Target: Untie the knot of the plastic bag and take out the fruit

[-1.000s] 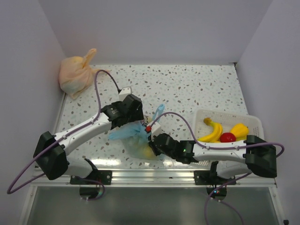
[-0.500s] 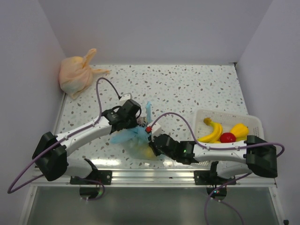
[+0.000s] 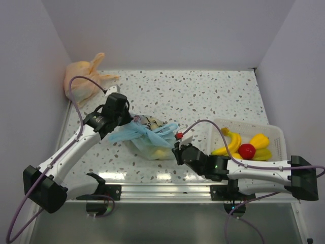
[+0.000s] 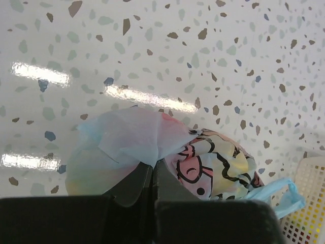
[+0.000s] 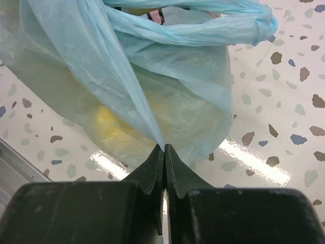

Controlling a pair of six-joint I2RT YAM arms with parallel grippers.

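Note:
The plastic bag (image 3: pixel 148 136) lies stretched across the near middle of the table, light blue with a cartoon print panel (image 4: pixel 213 162). A yellow fruit (image 5: pixel 114 127) shows through its thin wall. My left gripper (image 3: pixel 123 123) is shut on a pale fold at the bag's left end (image 4: pixel 154 163). My right gripper (image 3: pixel 176 148) pinches a blue fold at the bag's near right side (image 5: pixel 164 147), with only a hairline gap between its jaws. The knot's twisted blue tails (image 5: pixel 218 30) lie over the top of the bag; I cannot tell whether they are still tied.
A white basket (image 3: pixel 244 123) at the right holds a banana (image 3: pixel 231 142), a red fruit (image 3: pixel 247 151) and a yellow fruit (image 3: pixel 259 141). A peach-orange tied bag (image 3: pixel 81 81) sits in the back left corner by the wall.
My left gripper shut on the bag and pulled it left and back, stretching it out. My right gripper shifted slightly to the right with its fold.

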